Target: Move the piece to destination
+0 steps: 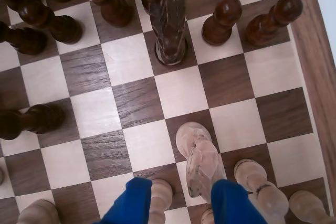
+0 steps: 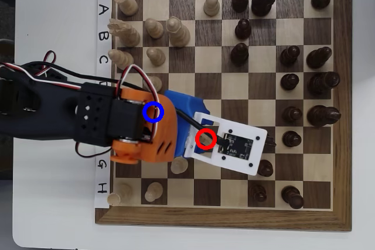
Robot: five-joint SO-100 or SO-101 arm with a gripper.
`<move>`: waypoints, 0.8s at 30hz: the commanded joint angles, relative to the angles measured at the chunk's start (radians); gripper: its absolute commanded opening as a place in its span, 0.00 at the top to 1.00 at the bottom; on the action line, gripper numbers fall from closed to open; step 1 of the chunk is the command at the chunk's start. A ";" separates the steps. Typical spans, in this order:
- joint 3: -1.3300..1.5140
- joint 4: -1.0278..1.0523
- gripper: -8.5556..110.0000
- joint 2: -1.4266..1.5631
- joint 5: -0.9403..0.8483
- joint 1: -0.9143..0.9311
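Showing digits 1–8 along chessboard [image 2: 225, 218] top edge, letters down left (overhead view). Hovering low-centre in wrist view: blue gripper [image 1: 178, 203], jaws parted, gripping nothing, near pale knight [image 1: 202, 163].

A hobbyist's tabletop setup, likely a home or small lab: a plain white desk [image 2: 47, 226] carries a wooden chessboard [image 2: 222, 218] with paper coordinate labels [image 2: 103, 39] along its top and left edges, loose servo wires [image 2: 44, 68] exposed.

arm [image 2: 88, 118] over chessboard [image 2: 222, 218] left half | blue ring [image 2: 153, 112] on orange housing | pincer hidden
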 commanded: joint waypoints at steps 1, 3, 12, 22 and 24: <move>-0.006 -0.055 0.79 0.003 0.023 0.023; -0.005 -0.058 0.79 0.003 0.029 0.023; -0.005 -0.110 0.80 -0.014 -0.031 0.035; -0.035 -0.160 0.79 -0.054 -0.087 0.064; -0.031 -0.161 0.79 -0.051 -0.091 0.072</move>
